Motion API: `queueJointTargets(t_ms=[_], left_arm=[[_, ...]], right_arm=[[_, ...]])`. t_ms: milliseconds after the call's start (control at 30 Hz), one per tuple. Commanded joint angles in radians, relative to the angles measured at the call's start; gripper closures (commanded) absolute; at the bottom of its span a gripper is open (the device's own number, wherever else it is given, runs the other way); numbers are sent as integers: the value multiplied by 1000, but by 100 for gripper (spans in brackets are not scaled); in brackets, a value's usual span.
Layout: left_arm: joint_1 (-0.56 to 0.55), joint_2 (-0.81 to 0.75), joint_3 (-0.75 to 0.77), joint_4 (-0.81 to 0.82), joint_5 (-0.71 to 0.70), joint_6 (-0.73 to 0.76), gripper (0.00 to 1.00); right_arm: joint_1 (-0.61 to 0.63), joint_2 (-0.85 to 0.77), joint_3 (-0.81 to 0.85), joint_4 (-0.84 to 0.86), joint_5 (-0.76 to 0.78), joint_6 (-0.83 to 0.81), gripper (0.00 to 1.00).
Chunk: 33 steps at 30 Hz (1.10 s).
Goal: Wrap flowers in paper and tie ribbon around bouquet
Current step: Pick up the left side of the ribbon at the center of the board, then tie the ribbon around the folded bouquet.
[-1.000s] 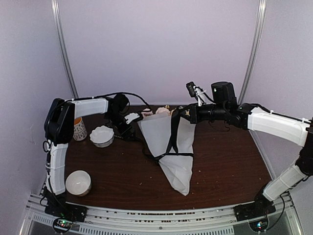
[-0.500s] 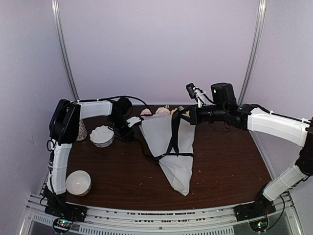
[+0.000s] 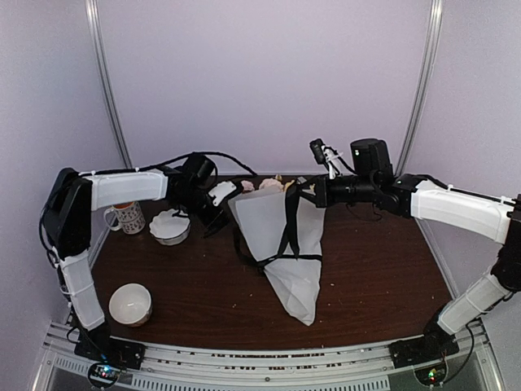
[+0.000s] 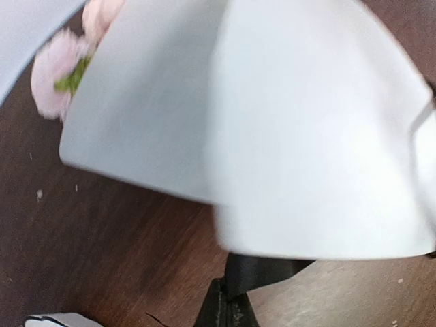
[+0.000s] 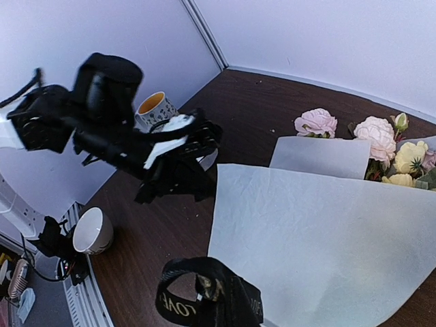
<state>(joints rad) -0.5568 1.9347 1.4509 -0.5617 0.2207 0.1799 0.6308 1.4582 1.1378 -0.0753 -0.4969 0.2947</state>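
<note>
The bouquet (image 3: 281, 244) lies mid-table as a white paper (image 5: 320, 238) cone, narrow tip toward the arms. Pink and yellow flowers (image 5: 378, 139) show at its far wide end. The black ribbon (image 3: 290, 257) crosses the cone's narrow part, with one strand rising to each gripper. My left gripper (image 4: 228, 310) is at the cone's left edge, shut on the ribbon's left strand (image 4: 267, 269); it also shows at the left gripper (image 3: 227, 213). My right gripper (image 3: 308, 189) hovers over the wide end, shut on the other strand, which loops (image 5: 204, 293) over its fingers and hides them.
A patterned mug (image 3: 126, 216) and a scalloped white bowl (image 3: 170, 226) stand at the back left beside the left arm. A plain white bowl (image 3: 130, 303) sits at the front left. The side walls and rear wall stand close around the brown table (image 3: 383, 277).
The left gripper has shut on the ribbon's left strand. The left arm's elbow has swung out to the left, uncovering the mug. The right arm has held still.
</note>
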Motion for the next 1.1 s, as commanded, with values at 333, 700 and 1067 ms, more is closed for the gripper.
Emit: queueJointTargets(t_ms=[333, 700, 1067], left_arm=[[-227, -200, -66, 285, -66, -116, 100], [179, -533, -672, 466, -156, -611, 100], [523, -817, -953, 417, -142, -706, 100]], right_arm=[[69, 164, 161, 63, 15, 70, 100], [-584, -149, -371, 6, 185, 236, 100], [-1178, -315, -679, -6, 157, 215, 100]])
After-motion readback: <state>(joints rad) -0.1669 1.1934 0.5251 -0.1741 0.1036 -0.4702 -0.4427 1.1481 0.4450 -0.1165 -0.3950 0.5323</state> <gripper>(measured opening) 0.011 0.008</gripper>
